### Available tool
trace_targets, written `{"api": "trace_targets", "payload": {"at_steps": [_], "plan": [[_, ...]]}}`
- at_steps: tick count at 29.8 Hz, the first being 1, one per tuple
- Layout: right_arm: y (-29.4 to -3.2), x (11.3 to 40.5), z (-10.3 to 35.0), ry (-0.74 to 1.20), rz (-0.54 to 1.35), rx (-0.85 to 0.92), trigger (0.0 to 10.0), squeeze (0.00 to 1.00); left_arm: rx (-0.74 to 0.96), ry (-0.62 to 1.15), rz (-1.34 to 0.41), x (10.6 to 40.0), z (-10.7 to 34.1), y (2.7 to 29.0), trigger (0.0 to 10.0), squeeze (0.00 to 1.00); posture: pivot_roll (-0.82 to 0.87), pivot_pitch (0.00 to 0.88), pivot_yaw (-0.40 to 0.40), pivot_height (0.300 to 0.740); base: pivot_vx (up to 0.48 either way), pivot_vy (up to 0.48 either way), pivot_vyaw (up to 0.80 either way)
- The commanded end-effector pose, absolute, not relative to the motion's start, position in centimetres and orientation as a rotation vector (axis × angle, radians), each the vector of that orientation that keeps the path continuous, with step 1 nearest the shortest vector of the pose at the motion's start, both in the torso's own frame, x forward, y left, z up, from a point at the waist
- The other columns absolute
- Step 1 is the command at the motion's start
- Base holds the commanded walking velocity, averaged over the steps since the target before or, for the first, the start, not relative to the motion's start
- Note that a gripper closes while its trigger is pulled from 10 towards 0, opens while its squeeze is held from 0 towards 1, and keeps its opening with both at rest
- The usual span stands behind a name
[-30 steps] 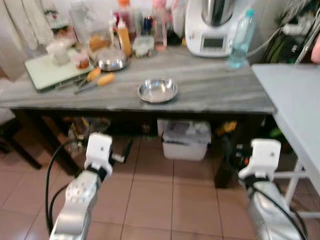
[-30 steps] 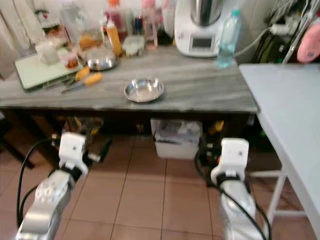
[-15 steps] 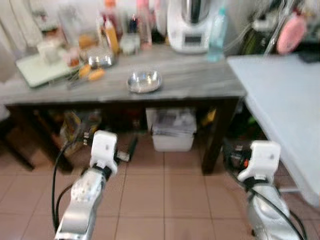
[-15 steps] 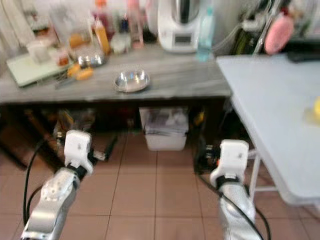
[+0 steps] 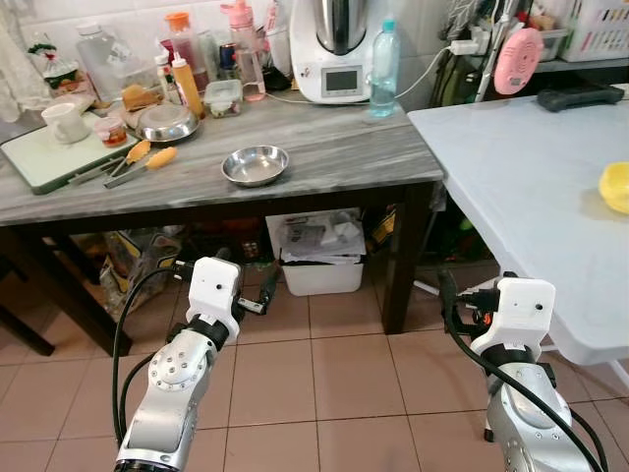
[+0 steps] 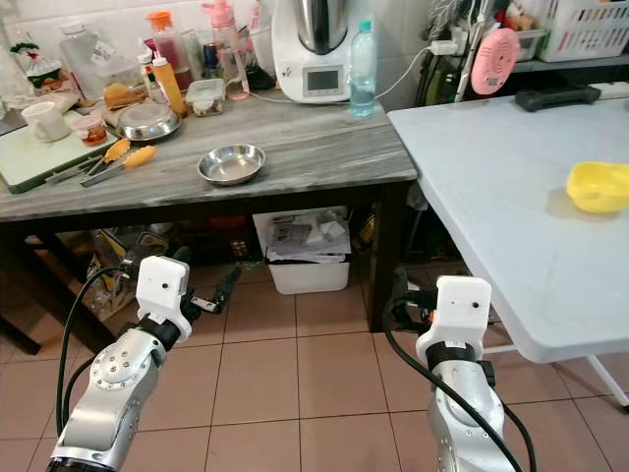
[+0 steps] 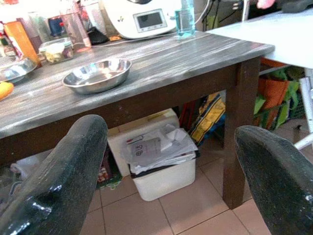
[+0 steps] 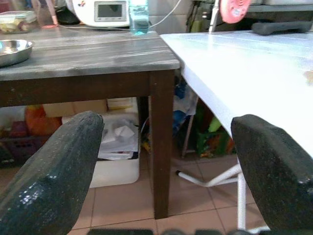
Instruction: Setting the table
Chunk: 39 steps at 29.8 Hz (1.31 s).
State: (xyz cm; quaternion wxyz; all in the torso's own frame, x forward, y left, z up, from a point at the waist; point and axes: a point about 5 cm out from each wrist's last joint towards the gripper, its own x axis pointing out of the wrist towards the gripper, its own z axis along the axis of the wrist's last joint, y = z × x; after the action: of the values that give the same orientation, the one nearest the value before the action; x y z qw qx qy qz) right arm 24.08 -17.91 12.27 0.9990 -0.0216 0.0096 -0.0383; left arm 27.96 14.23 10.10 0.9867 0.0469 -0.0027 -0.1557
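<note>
A shallow steel bowl [image 5: 255, 165] sits near the front of the grey wooden table [image 5: 354, 147]; it also appears in the left wrist view as the steel bowl [image 7: 97, 75]. A yellow bowl [image 5: 615, 187] rests on the white folding table [image 5: 511, 147] to my right. Both arms hang low over the tiled floor, short of the tables. My left gripper [image 7: 168, 132] is open with nothing between its fingers and points toward the grey table. My right gripper [image 8: 166, 122] is open and empty too, facing the gap between the two tables.
At the back of the grey table stand a white kitchen machine [image 5: 337, 49], a water bottle [image 5: 383, 54], several bottles and jars, a covered steel dish [image 5: 167, 123] and a cutting board with a mug [image 5: 61, 122]. A white bin [image 5: 314, 256] sits underneath. A black object [image 5: 580, 95] lies on the white table.
The camera has turned right and pulled back, and the blur is gone. More of the white table and the yellow bowl have come into view. Both arms stay low and open.
</note>
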Motion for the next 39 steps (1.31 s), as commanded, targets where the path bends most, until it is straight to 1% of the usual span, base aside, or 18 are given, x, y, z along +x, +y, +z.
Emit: {"api": "trace_targets", "payload": {"at_steps": [1,6,20,39], "plan": [[-17.71,24.13,12.53,0.015,-0.071,-0.036,10.0,0.00,0.094,-0.005,-0.305,28.01,10.11,14.50,10.0,0.00,-0.12,0.009,0.088,0.740,0.000,-0.300,-0.41],[-17.66,24.03,12.42,0.020,-0.071,-0.035,10.0,0.00,0.094,-0.005,-0.312,27.89,10.08,14.44,10.0,0.00,-0.12,0.011,0.091,0.740,0.000,-0.316,-0.70],[-17.70,24.07,12.56,0.014,-0.071,-0.054,10.0,0.00,0.092,-0.004,-0.321,27.98,10.15,14.31,10.0,0.00,-0.12,0.012,0.093,0.740,0.000,-0.469,0.00],[-17.40,24.14,13.34,-0.022,-0.061,-0.093,10.0,0.00,0.092,-0.021,-0.350,28.59,10.61,13.51,10.0,0.00,-0.13,0.010,0.105,0.740,0.000,-0.480,0.00]]}}
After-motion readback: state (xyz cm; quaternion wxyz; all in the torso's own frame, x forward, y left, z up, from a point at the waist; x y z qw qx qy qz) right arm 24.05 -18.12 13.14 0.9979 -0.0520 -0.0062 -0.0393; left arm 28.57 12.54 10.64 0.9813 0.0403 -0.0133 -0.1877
